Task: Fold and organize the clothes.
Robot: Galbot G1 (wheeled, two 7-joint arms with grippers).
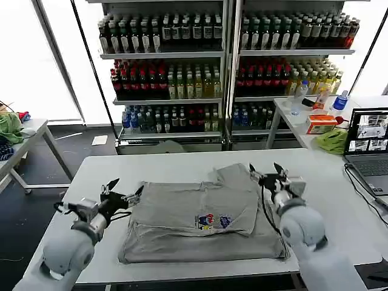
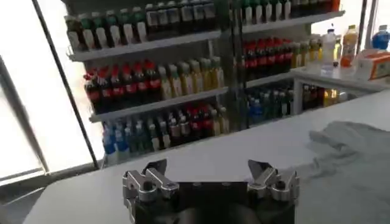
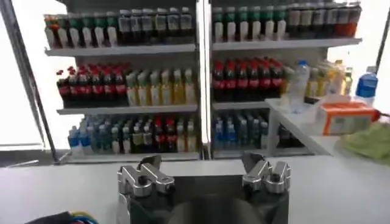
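Currently 1 grey T-shirt (image 1: 200, 221) lies partly folded mid-bench (image 1: 182, 162). Left claw (image 1: 123, 193) and right claw (image 1: 269, 174) flank it, both wide and empty. Likely between folds; next, grip an edge.

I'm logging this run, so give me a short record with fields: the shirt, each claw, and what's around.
shirt: grey T-shirt lying partly folded on the white table, chest print facing up
left claw: open, empty, at the shirt's left edge
right claw: open, empty, at the shirt's upper right corner
behind: drink shelves
side table: laptop, green cloth
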